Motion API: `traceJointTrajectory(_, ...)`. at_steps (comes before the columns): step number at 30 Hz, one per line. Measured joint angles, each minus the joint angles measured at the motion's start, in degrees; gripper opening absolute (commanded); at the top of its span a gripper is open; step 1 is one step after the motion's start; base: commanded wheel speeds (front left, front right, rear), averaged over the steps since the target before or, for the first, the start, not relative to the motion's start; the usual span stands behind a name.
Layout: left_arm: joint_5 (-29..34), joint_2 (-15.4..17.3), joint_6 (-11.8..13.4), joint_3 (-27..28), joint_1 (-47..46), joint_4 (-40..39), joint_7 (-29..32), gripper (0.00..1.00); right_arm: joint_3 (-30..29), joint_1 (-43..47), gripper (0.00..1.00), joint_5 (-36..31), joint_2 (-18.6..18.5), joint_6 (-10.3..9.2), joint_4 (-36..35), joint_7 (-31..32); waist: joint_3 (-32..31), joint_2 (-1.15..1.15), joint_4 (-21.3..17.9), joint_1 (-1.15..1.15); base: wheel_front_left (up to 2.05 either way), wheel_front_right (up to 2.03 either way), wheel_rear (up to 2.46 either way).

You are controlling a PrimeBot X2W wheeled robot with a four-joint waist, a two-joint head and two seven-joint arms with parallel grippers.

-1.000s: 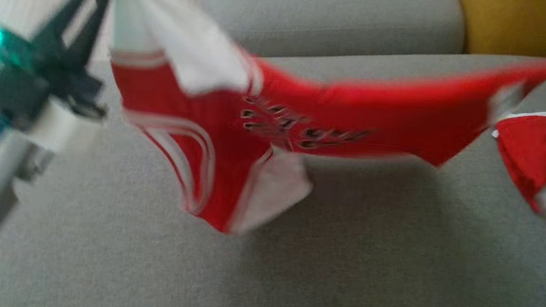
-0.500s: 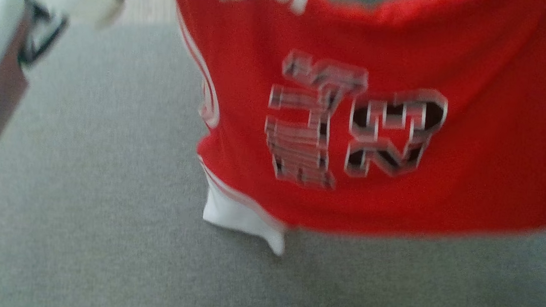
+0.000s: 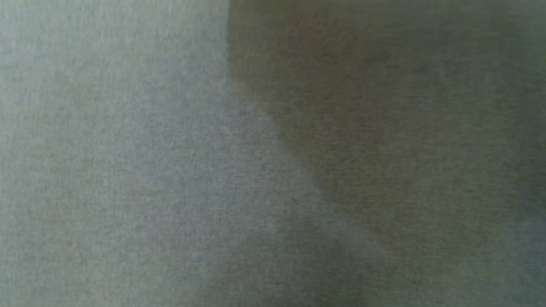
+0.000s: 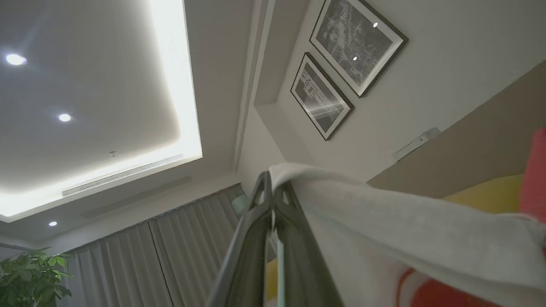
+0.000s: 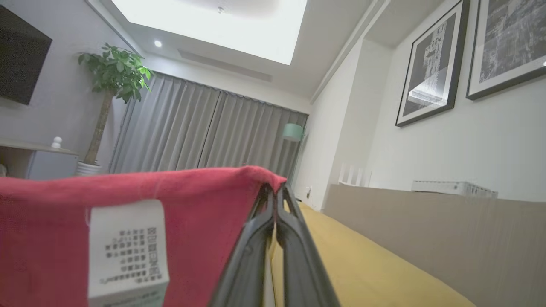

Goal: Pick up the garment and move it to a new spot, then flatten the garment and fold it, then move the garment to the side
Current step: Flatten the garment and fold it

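Left gripper (image 4: 271,194): two long fingers (image 4: 249,260), dark grey-black and matte. They are flat-sided, broad toward the base and taper to narrow tips, with a raised rib along each edge. Right gripper (image 5: 275,194): same pattern, with two dark fingers (image 5: 300,264), a smooth moulded surface, slim pointed tips and ridged outer edges.

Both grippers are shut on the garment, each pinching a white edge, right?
Not quite. The right gripper pinches a red edge of the garment, as the right wrist view shows; the left gripper does hold the white edge.
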Motion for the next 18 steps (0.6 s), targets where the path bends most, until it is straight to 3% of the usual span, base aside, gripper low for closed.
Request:
traceJointTrajectory(3, 1.7, 1.4, -0.1, 0.2, 6.7, -4.6, 0.0, 0.0, -0.3, 3.2, 0.0, -0.5, -0.1, 0.0, -1.4, 0.0, 2.4, 0.0, 1.1, 0.01, 0.0, 0.0, 0.0)
traceJointTrajectory(9, 3.1, 5.5, -0.1, -1.4, 29.6, -9.9, 0.1, 0.0, 0.9, 17.9, 0.0, -0.3, 0.1, 0.0, -2.1, 0.0, 4.6, 0.0, 2.9, 0.0, 0.0, 0.0, 0.0)
traceJointTrajectory(14, 1.1, 6.1, 0.2, -2.5, 45.0, -12.5, 0.1, 0.0, 0.9, 29.5, 0.0, 1.1, 0.0, 0.0, -2.8, 0.0, 3.0, 0.0, 3.0, -0.02, 0.0, 0.0, 0.0)
traceJointTrajectory(18, -1.2, 8.5, 0.5, -2.5, 56.9, -14.8, 0.1, 0.0, -1.7, 39.8, 0.0, 2.1, -0.1, 0.0, -5.8, 0.0, 0.3, 0.0, 2.8, -0.02, 0.0, 0.0, 0.0)
